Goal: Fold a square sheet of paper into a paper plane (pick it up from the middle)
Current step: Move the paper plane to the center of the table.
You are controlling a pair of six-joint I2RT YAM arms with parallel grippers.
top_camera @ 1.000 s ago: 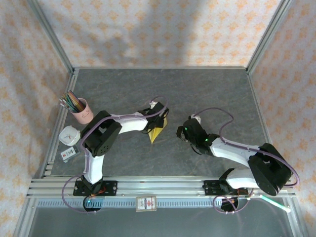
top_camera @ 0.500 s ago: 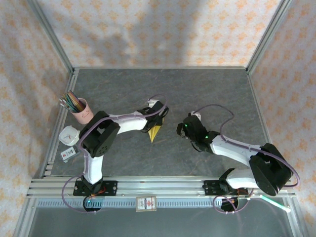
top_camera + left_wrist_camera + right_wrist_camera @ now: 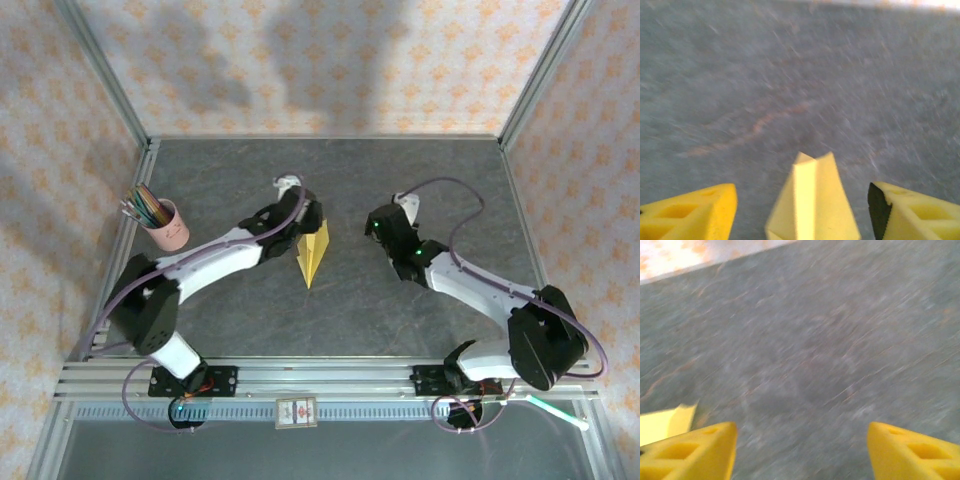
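The paper plane (image 3: 314, 254) is lying flat on the table (image 3: 430, 170), roughly midway between the two arms. It is a narrow yellow dart. Its long axis is running from far to near, leaning slightly, with the sharp tip pointing toward the arm bases and the wider end facing the back wall. In the left wrist view the paper plane (image 3: 812, 202) is showing a raised centre crease and a blunt, notched end. The left gripper (image 3: 801, 200) is hovering at the wide end, its yellow fingers (image 3: 692, 212) standing apart either side of the paper without touching it. The right gripper (image 3: 800, 440) is sitting just beside, jaws spread over bare grey, stone-patterned surface.
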